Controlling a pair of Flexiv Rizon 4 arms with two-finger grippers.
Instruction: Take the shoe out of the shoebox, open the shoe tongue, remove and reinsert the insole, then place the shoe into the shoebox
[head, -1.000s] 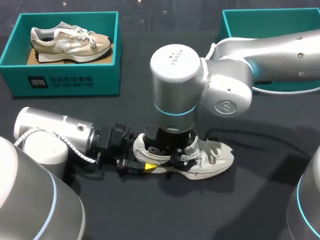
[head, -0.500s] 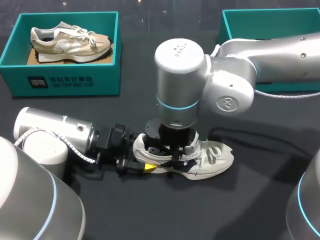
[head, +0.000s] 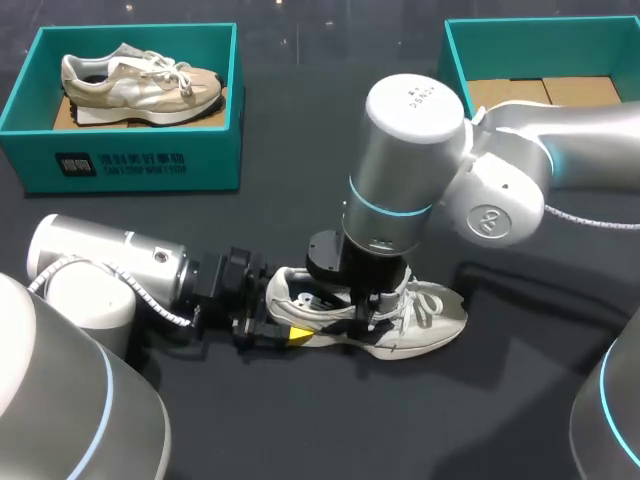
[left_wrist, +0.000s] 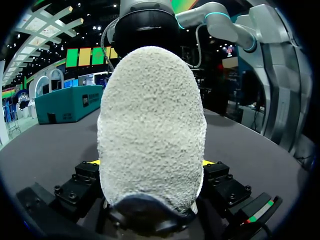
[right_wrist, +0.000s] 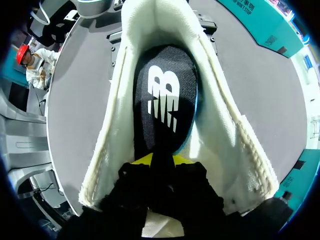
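The white shoe (head: 425, 322) sits on its sole on the black table (head: 300, 430), outside both boxes, with its toe toward the right arm's side. The left gripper (head: 290, 334) is at the shoe's heel, low over the table. Its fingers are spread as wide as the heel and press it from either side, so the shoe is clamped. The right gripper (head: 365, 303) comes down into the shoe's opening. Its yellow tips are nearly together and pinch the near end of the black insole (right_wrist: 165, 90) — the rest of it runs back toward the heel inside the shoe. Behind the shoe to the right stands a teal shoebox (head: 455, 55) with a cardboard floor showing. Behind the shoe to the left, a second teal box (head: 140, 160) holds a beige shoe (head: 140, 85).
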